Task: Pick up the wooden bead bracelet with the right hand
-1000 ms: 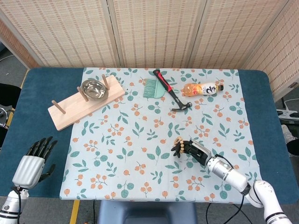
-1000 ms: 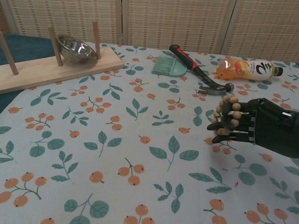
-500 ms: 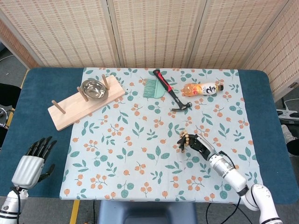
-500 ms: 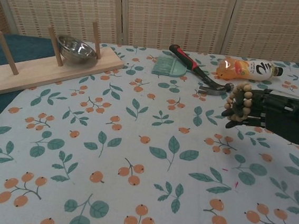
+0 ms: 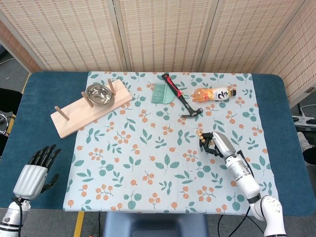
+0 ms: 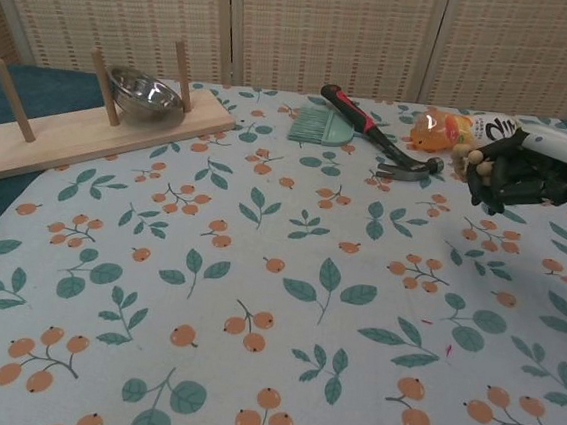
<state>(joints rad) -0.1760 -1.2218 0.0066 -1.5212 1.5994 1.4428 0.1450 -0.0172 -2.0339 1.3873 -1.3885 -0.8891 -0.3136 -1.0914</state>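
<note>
My right hand (image 5: 213,143) (image 6: 513,176) grips the wooden bead bracelet (image 5: 200,136) (image 6: 472,158), whose tan beads show at the hand's left edge. Hand and bracelet hang above the floral tablecloth (image 5: 148,148), right of centre, just in front of the hammer head. My left hand (image 5: 35,170) rests over the blue table edge at the near left, fingers apart, holding nothing; it does not show in the chest view.
A hammer (image 5: 180,96) (image 6: 376,136), a green brush (image 5: 160,94) (image 6: 317,125) and an orange drink bottle (image 5: 213,94) (image 6: 462,127) lie at the back. A wooden peg rack (image 5: 89,109) (image 6: 91,124) holding a steel bowl (image 5: 99,94) (image 6: 146,94) stands at the back left.
My right hand has carried the bracelet forward and to the right, at about the same height above the cloth. The left hand has not moved.
</note>
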